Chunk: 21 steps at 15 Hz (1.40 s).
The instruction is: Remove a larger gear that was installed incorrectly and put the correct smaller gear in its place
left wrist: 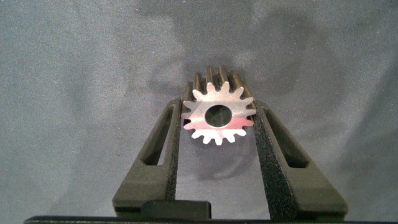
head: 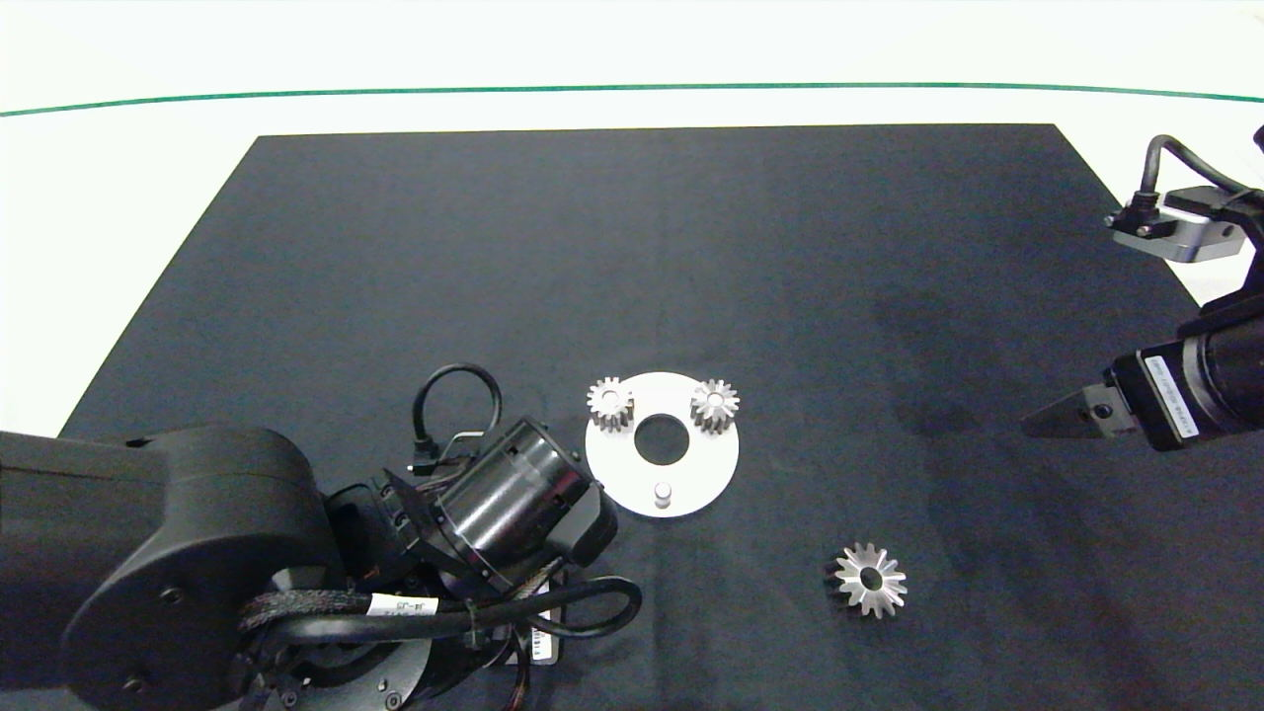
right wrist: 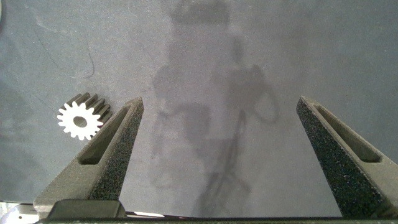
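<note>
The left gripper (left wrist: 217, 134) has its jaws clenched on the smaller gear (left wrist: 219, 115), held above the dark mat (head: 691, 247). The right gripper (right wrist: 217, 155) hangs with jaws spread wide; the larger gear (head: 870, 581) lies on the tabletop, well apart from both.

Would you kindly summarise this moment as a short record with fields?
left end effector: shut on the smaller gear
right end effector: open, empty, near the mat right edge
larger gear: off the plate, lying on the mat
plate: two small gears on pegs, third peg bare
</note>
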### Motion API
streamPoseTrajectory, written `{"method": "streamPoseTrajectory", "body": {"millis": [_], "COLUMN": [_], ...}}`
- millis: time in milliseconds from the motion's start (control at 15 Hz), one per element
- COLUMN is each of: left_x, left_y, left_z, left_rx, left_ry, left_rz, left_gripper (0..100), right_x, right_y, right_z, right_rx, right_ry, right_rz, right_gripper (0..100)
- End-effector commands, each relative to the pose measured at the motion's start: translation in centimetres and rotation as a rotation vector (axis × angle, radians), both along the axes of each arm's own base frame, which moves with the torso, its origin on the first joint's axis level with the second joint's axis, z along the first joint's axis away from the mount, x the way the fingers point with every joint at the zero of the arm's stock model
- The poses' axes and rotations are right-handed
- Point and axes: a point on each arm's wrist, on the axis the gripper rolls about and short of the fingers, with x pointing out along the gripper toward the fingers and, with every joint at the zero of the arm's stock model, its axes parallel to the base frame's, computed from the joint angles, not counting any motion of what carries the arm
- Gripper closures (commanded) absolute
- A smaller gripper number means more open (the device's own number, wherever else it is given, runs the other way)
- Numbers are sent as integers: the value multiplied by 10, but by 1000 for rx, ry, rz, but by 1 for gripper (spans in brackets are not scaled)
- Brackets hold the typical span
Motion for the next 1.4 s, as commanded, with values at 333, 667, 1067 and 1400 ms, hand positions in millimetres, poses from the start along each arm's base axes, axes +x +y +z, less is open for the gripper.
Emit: {"method": "streamPoseTrajectory", "body": {"millis": [333,667,1067,1400], "left_x": [1,2,-1,-7], "left_y": [1,0,2,6], "left_z": [-7,-6,-5,7], "left_rx": [60,26,31,3], "left_ry": [-21,-52,-55,-82], "left_rz": [29,23,18,5], "left_gripper": [82,90,98,100], "right_x": [0,0,0,0], "right_y": [0,0,1,0], "right_z": [0,-1,-1,-1], "right_rx": [3,2,2,2], "right_ry": [5,8,8,8], "right_rz": [4,5,5,5], "right_gripper": [0,0,0,0]}}
